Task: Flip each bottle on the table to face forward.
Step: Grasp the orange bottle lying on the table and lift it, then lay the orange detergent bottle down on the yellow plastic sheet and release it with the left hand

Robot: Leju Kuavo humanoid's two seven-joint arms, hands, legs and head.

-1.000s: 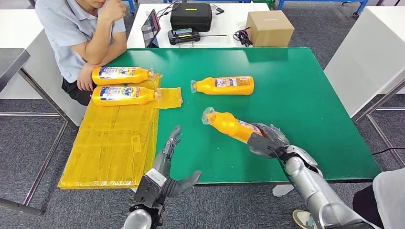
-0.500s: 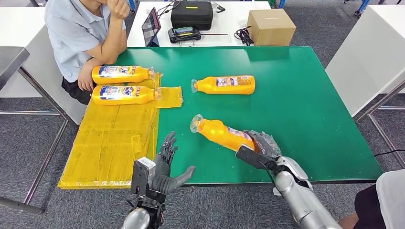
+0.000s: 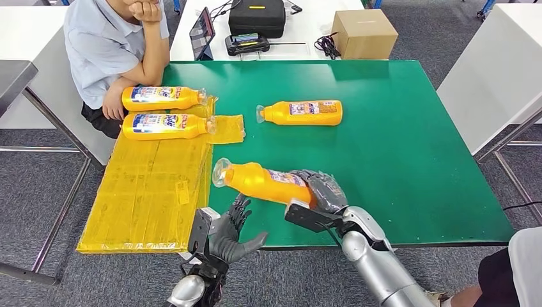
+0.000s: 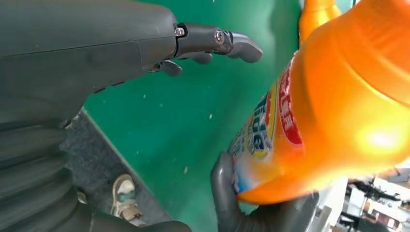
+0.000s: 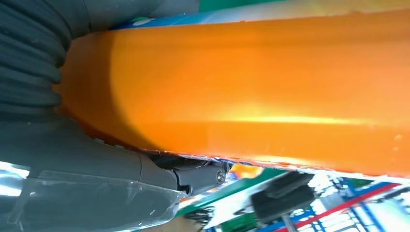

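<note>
My right hand [image 3: 319,192] grips the base end of an orange bottle [image 3: 262,181] and holds it lifted over the green table [image 3: 396,147], cap end pointing left. The same bottle [image 4: 333,111] looms close in the left wrist view, and its orange body [image 5: 251,87] lies against my right hand in the right wrist view. My left hand [image 3: 231,230] is open with fingers spread, just below the bottle near the table's front edge. A second orange bottle [image 3: 300,112] lies on its side mid-table. Two more bottles [image 3: 163,98] [image 3: 166,126] lie on the yellow sheet [image 3: 150,185] at the left.
A person [image 3: 112,45] sits at the table's far left corner, one hand near the two bottles on the sheet. Behind the table stand a cardboard box [image 3: 362,33], a black case [image 3: 257,18] and a tablet [image 3: 202,33]. White tables flank both sides.
My right hand has carried the held bottle leftward and lifted it off the table. My left hand has moved down and turned slightly under it.
</note>
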